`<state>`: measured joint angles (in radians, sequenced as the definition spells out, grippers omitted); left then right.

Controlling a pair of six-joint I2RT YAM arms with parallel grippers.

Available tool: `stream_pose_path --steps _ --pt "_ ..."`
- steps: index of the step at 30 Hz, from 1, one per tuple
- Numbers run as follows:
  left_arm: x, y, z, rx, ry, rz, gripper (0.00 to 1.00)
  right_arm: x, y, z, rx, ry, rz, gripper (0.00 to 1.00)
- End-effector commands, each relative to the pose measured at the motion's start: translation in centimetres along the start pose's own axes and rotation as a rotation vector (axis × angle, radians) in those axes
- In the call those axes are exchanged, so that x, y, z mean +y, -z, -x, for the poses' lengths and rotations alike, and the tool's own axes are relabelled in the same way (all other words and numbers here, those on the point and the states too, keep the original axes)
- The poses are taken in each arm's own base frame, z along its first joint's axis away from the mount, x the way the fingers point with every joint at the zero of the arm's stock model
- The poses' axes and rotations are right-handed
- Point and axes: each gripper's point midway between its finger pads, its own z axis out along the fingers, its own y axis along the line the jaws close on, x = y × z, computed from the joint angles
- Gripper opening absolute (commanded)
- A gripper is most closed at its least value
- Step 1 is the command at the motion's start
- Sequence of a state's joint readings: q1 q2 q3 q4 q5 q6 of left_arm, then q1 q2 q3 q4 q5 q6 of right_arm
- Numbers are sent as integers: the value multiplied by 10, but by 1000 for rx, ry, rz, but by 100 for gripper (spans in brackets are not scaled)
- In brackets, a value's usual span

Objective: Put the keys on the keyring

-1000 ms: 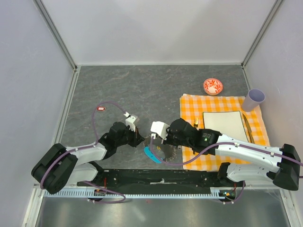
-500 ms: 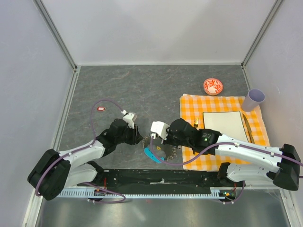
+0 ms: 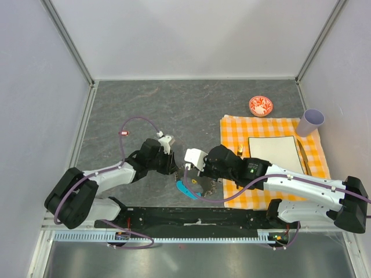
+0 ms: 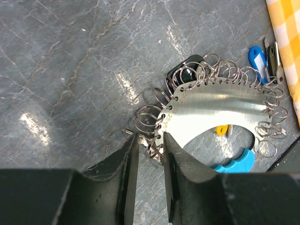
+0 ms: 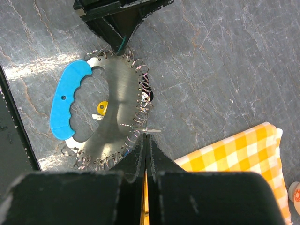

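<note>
At table [image 3: 174,110] front, top view: keyring [image 3: 198,184] lies flat between both arms, just left of checked cloth [image 3: 261,194]; left wrist: left claw [image 4: 150,140] narrowly apart, straddling a small ring at the plate's end; black key [image 4: 185,75] and blue key [image 4: 255,54] sit among its rings; right wrist: right claw [image 5: 146,138] pressed together at keyring's ring edge.
</note>
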<state>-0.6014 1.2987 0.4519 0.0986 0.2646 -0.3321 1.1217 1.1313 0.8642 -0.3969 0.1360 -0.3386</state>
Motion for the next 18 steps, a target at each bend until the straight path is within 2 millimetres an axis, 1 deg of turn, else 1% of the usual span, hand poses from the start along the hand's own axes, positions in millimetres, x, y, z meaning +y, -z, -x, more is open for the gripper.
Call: stream_pose_path --steps 1,5,8,12,13,14,16,18 --pt "-10 -2 8 13 -35 -55 33 -3 2 11 -39 -18 -11 0" --pt "-9 -4 3 39 -26 -54 31 -4 2 11 -41 -19 -11 0" --pt "-9 -3 2 43 -22 -52 26 -3 2 11 -40 -18 -10 0" --pt "-12 1 5 37 -22 -57 15 -3 1 10 -38 -17 -9 0" --pt "-13 3 8 25 -26 -60 14 -4 2 11 -41 -19 -11 0" --pt "-14 5 10 19 -26 -60 7 -3 2 11 -40 -18 -10 0" --pt "-15 8 14 3 -32 -57 2 -4 3 11 -42 -20 -12 0" --pt "-19 14 27 -44 -47 -61 2 -5 4 12 -45 -21 -16 0"
